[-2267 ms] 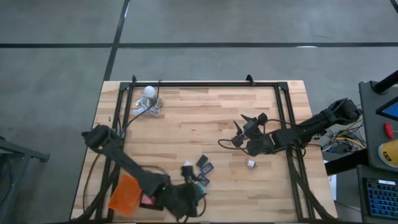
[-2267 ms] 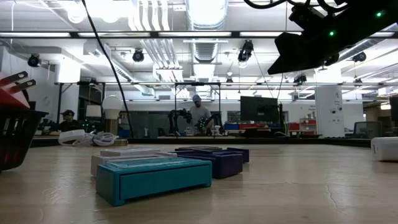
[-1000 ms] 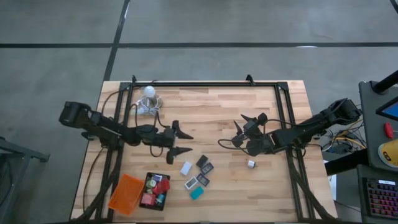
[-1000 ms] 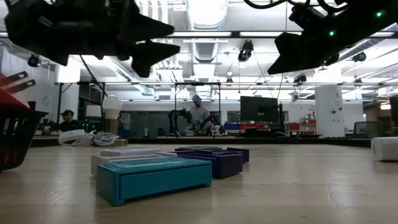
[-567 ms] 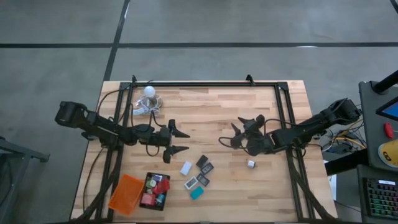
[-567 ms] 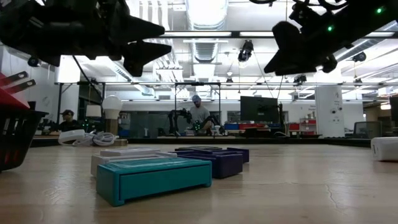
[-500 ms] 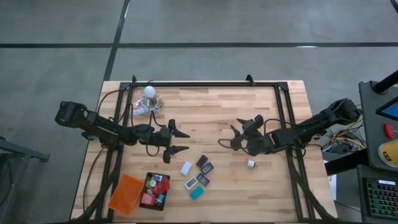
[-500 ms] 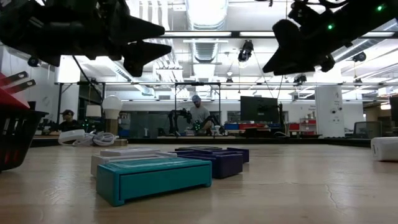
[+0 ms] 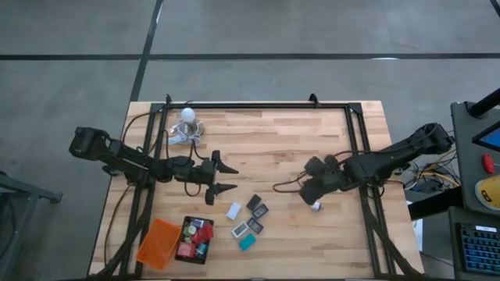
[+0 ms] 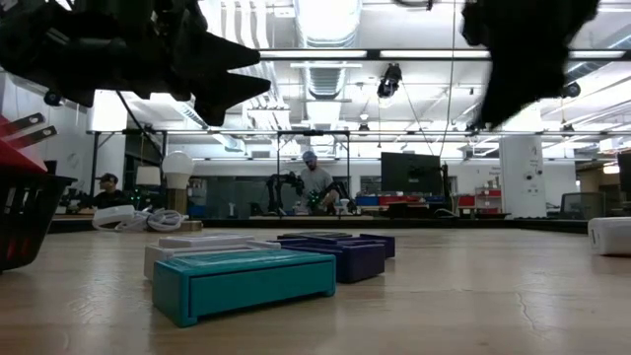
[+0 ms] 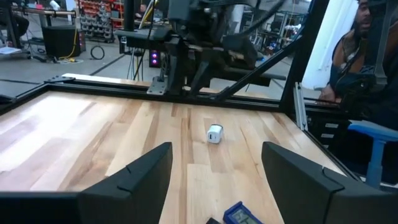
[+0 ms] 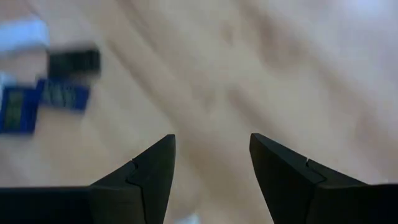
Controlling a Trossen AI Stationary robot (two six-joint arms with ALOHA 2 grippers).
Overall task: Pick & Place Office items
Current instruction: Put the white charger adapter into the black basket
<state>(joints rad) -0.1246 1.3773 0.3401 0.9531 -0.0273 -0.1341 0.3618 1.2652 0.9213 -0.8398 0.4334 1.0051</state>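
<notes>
Right gripper (image 9: 309, 190) has dipped toward the wood table (image 9: 266, 140), jaws apart, empty; left gripper (image 9: 228, 178) open; workshop behind.

Grey floor (image 9: 312, 31) crossed by dark lines — bright ceiling lights (image 10: 325, 20) over a lab.

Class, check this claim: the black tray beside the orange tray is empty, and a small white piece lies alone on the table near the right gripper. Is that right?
Not quite. The high view shows the black tray beside the orange tray already holding several pieces, red ones among them. The rest stands: a small white piece lies alone on the table near the right gripper.
</notes>
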